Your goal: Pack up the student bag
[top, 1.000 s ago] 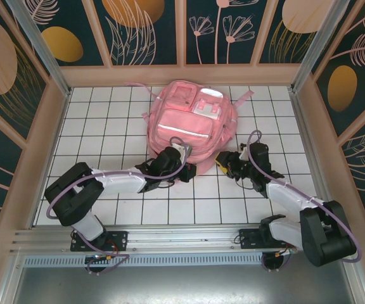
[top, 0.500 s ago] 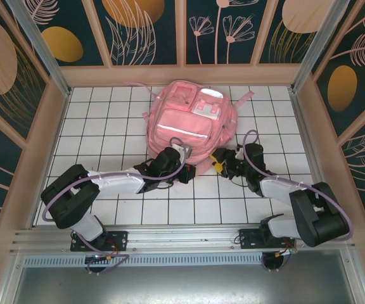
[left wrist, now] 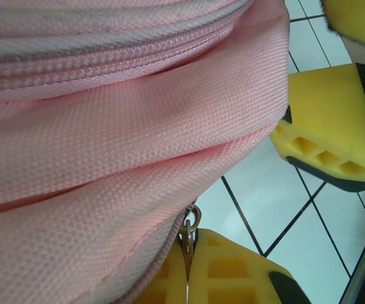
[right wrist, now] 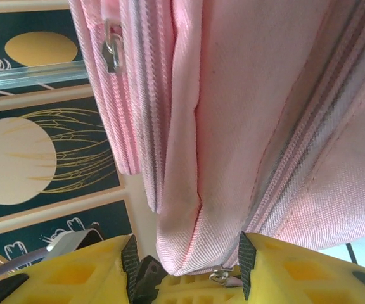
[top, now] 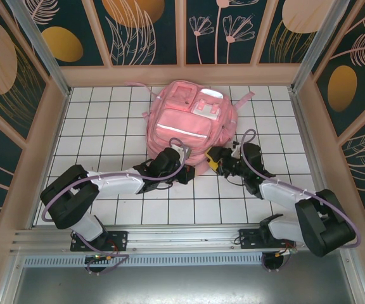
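The student bag (top: 190,121) is a matte pink backpack lying front-up on the white tiled table (top: 106,120), toward its far middle. A silvery strip crosses its front (pockets above), zippers closed.

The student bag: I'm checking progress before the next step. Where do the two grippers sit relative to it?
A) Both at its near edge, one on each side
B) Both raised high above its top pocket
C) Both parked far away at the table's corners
A: in the top view the left gripper and the right gripper both meet the near edge of the student bag.
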Available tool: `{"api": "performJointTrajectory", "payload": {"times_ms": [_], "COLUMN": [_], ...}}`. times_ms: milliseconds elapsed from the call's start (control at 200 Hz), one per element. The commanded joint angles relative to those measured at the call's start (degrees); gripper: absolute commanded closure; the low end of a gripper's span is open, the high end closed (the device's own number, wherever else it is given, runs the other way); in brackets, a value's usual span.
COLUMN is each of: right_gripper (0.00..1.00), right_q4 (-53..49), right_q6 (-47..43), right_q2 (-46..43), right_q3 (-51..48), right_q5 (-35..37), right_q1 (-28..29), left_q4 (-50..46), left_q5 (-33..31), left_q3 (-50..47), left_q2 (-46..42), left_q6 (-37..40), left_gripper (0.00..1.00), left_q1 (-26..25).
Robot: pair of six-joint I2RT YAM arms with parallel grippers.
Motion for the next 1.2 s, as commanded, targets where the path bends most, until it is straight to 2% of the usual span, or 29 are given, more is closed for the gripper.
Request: {"api": "performJointTrajectory", "payload": {"times_ms": [0,70,155,305,656,1191], "right_gripper": [0.52,0.55,0.66,1.00,1.00,1.00], "right_q4": [0.4,0.8,1.8,-1.6,-13.8,-20.1], "right_q6": [0.7,1.1,1.2,-1.3,-10.3,-15.7], "right_q2": [1.4,2.6,3.9,5.8,5.6,4.3], "right_q3": [1.3,1.2,1.4,4.0,9.7,11.5], "right_q5": [1.5,1.8,1.9,2.8,6.1,8.4], "right_q1": [0.9,1.1,1.1,1.2,-1.1,-2.4], "left_q4": [0.2,0.3,0.2,0.5,-5.3,-9.7], "left_q5": [1.5,1.4,1.5,1.6,-1.9,-6.7], "left_q3": [1.3,1.4,1.4,0.9,-1.4,-5.3], "left_q2": [0.0,0.0,0.0,-0.2,-2.5,-9.6], "left_q6": [1.0,1.0,1.0,0.9,3.2,4.5], "left_gripper": [1.00,1.00,1.00,1.00,1.00,1.00], "left_q1": [-0.4,-0.3,-0.4,-0.4,-0.4,1.4]}}
